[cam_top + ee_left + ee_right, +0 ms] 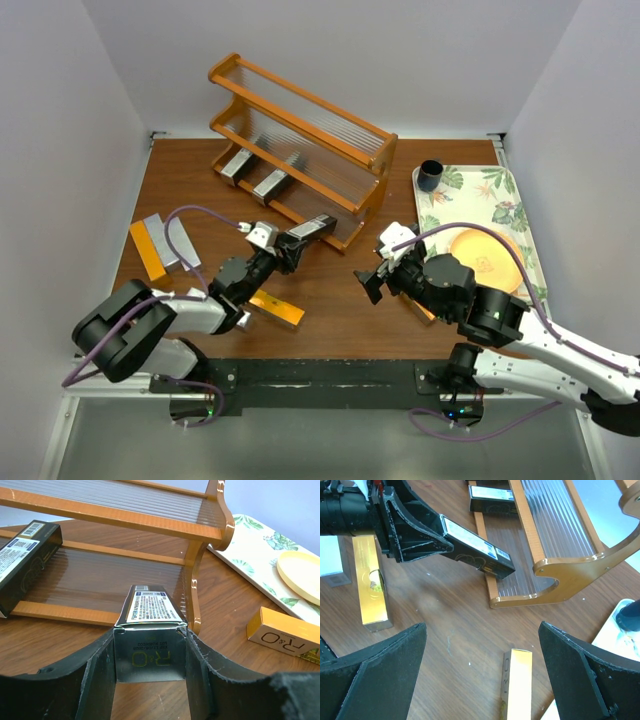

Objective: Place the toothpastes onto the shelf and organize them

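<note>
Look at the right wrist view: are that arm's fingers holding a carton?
No, the right fingers stand wide apart, gripping nothing; an orange carton lies loose on the table.

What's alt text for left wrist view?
Left gripper shut on a dark toothpaste carton, its far end at the shelf's lowest tier. Second dark carton lies there at left; orange carton and leaf-patterned tray at right.
</note>
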`<state>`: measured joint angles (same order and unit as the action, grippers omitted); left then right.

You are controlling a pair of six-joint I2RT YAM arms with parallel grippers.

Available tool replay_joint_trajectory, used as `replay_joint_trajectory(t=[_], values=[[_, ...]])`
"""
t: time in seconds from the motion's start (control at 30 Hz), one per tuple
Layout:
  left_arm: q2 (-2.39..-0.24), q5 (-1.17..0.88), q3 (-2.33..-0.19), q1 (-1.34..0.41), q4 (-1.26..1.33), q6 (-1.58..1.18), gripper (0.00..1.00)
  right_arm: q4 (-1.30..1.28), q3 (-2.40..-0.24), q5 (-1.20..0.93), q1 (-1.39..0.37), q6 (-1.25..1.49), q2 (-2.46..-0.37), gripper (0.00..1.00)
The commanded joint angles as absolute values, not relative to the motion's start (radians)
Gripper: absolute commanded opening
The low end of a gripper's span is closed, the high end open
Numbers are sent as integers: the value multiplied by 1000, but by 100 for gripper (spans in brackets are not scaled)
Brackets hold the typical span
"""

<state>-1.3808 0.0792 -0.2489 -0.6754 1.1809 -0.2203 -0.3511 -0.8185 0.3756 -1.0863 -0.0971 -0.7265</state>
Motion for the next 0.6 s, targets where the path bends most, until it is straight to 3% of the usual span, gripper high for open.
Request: replay_joint_trajectory(t=[0.0,0.57], values=[[-1437,68,-277,-678,1236,-186,41,-330,-818,373,-1089,-95,-738,98],[-1643,49,-451,-678,1057,-156,65,-334,-819,362,-1089,-92,-732,99]])
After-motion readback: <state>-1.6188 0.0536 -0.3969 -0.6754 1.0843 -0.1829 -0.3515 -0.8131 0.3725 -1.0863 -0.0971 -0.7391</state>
